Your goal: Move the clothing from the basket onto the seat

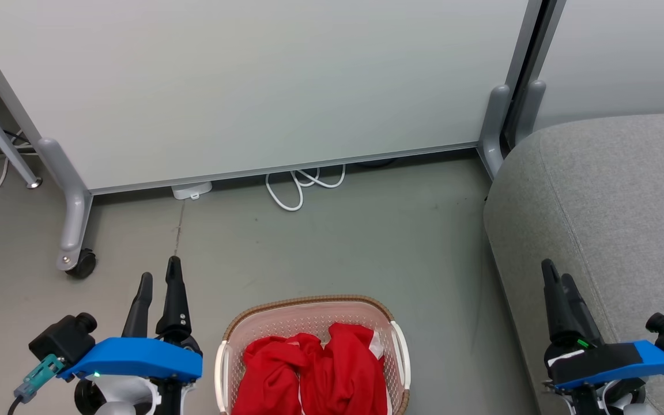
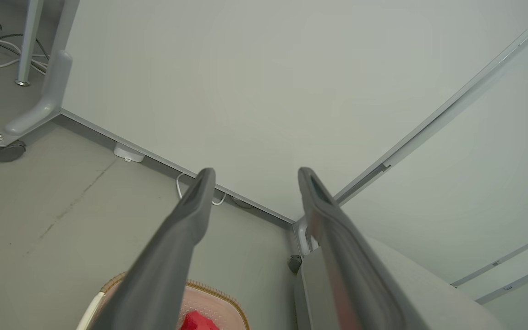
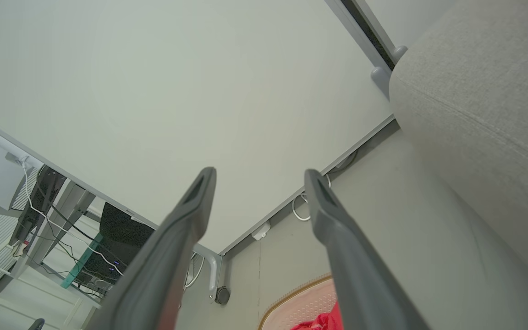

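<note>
Head view, basket (image 1: 309, 301) cut off, clothing (image 1: 316, 374) bunched

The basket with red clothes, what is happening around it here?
A two-armed robot stands over the basket on the floor, with the red clothing piled inside it. Its left gripper hangs open and empty to the left of the basket. Its right gripper, also open and empty, is in front of the grey seat. Nothing has been picked up yet.
</note>
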Controlling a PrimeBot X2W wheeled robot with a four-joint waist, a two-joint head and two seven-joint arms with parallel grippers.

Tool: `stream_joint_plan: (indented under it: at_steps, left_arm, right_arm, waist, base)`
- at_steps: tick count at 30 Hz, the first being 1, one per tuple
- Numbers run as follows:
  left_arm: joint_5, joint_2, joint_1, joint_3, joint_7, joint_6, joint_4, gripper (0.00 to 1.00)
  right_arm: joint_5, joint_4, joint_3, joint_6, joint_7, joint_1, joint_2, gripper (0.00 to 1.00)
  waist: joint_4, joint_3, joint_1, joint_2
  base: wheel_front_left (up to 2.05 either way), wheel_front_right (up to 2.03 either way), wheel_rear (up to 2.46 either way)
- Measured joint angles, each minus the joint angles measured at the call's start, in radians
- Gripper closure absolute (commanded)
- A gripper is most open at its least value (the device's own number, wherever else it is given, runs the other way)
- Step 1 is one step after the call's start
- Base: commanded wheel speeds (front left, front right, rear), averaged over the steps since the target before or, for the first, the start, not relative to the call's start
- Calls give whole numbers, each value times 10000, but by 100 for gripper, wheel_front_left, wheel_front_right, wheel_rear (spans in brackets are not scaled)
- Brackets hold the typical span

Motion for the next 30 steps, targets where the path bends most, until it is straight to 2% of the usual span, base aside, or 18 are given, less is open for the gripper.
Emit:
stream_joint_plan:
  at_steps: [15, 30]
  left_arm:
    - [1852, 92, -161, -502, -443, 249, 245, 0]
    - [3404, 140, -248, -926, -817, 278, 418, 0]
  right_arm:
    - [-1866, 132, 155, 0, -435, -35, -12, 0]
    - [-3404, 178, 249, 2, -825, -42, -21, 0]
  waist:
    - [33, 16, 0, 0]
    - [90, 32, 0, 0]
  base:
    - [0, 0, 0]
    - [0, 0, 0]
